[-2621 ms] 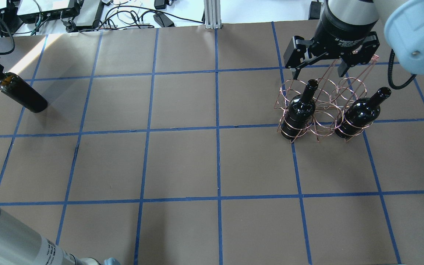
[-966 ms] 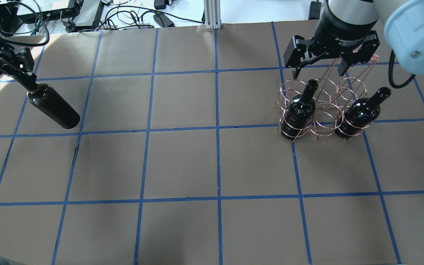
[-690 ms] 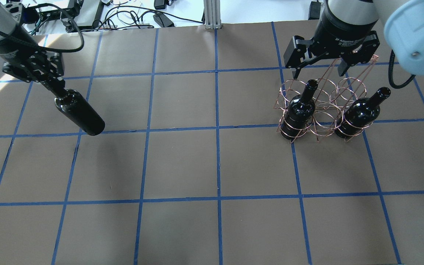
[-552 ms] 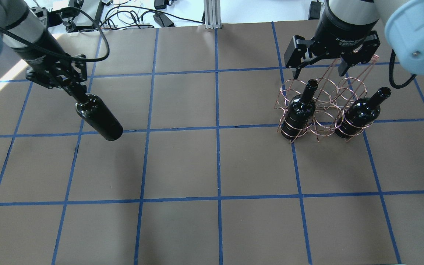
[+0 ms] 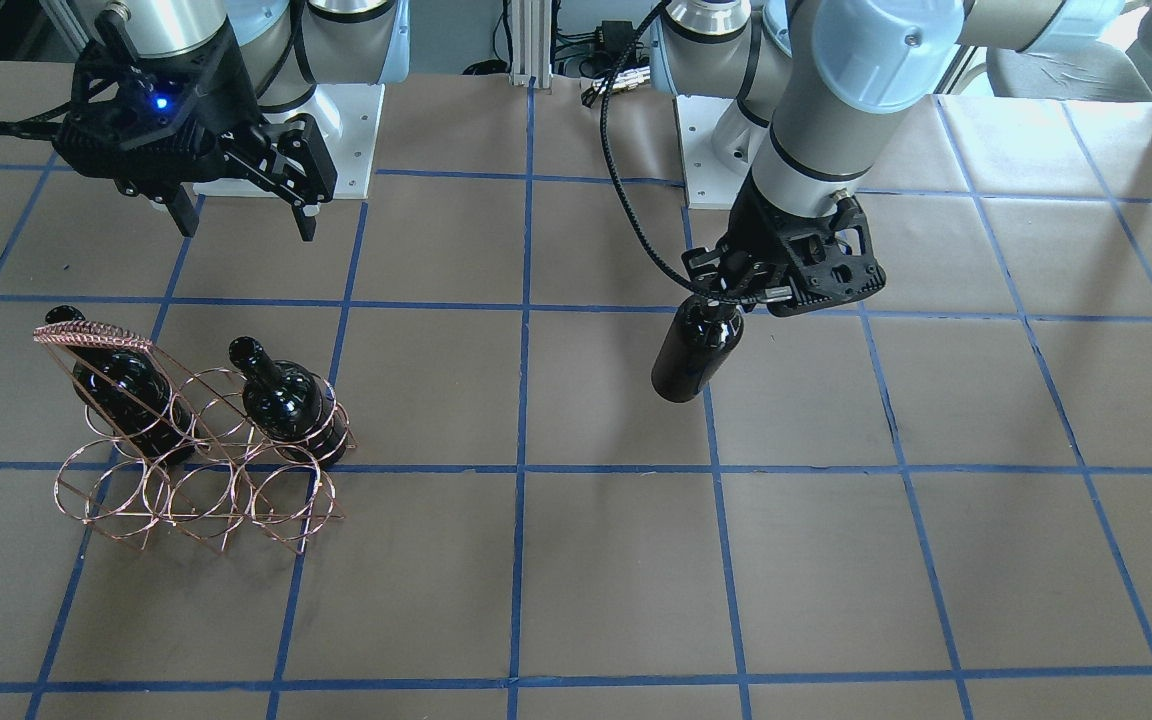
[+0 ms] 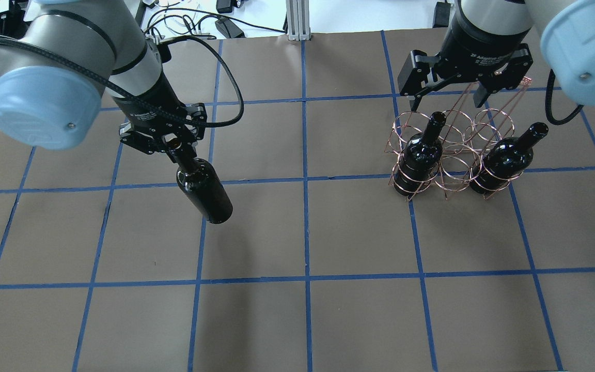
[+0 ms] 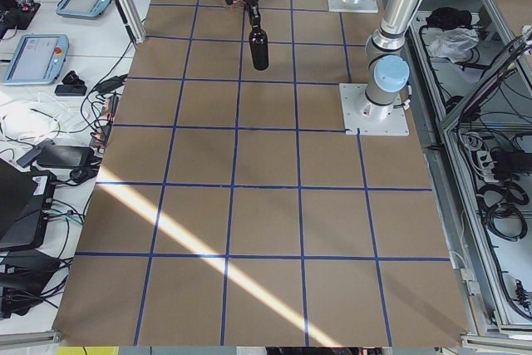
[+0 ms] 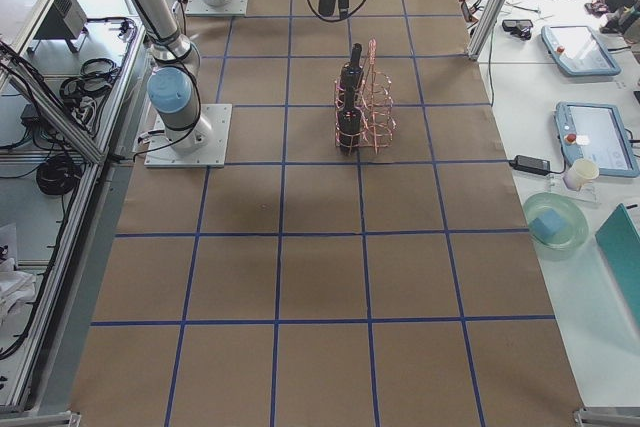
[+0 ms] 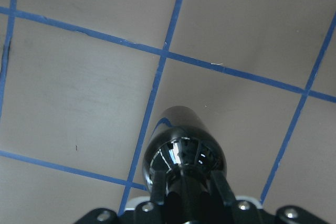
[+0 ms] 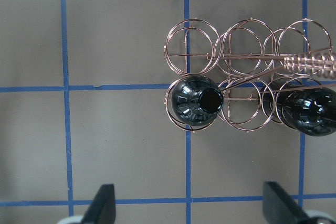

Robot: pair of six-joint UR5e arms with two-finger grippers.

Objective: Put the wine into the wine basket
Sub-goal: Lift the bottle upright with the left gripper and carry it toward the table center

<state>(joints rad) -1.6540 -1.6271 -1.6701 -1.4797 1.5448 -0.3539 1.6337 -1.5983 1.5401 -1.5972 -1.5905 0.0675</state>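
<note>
Brown paper covered the table (image 6: pixel 308 320), ruled into squares by blue tape (image 6: pixel 306 232). Nearest in the overhead view hung the wine (image 6: pixel 204 191), well to the left of the basket (image 6: pixel 450 155) and touching none of it. It was near-black glass, base down, leaning a little, with its neck uppermost. The left gripper (image 6: pixel 174 149) had that neck pinched between its fingers, the jaws pressed in on the glass just below the mouth. The left wrist view looked down past the shoulder to the base, with paper and a tape crossing beneath. In the side views the base hung off the table. A black cable (image 6: pixel 225 77) looped from the left arm's wrist.

Farther back stood the basket, of thin copper wire. It had two rows of three rings and a slanted frame rising to a coiled bar (image 10: pixel 310 64). Two bottles (image 6: pixel 420 155) sat in it, dark and glossy, necks up and tilted. Each was in an end ring of the row nearer in the overhead view, with one ring between them. Paper showed through the three rings of the other row.

Just beyond the basket, above its high side, hovered the right gripper (image 6: pixel 447 102). Its jaws were spread wide, gripping nothing. In the right wrist view its fingers (image 10: pixel 105 205) stood far apart at the bottom edge, with the basket and both bottle mouths below them.
</note>
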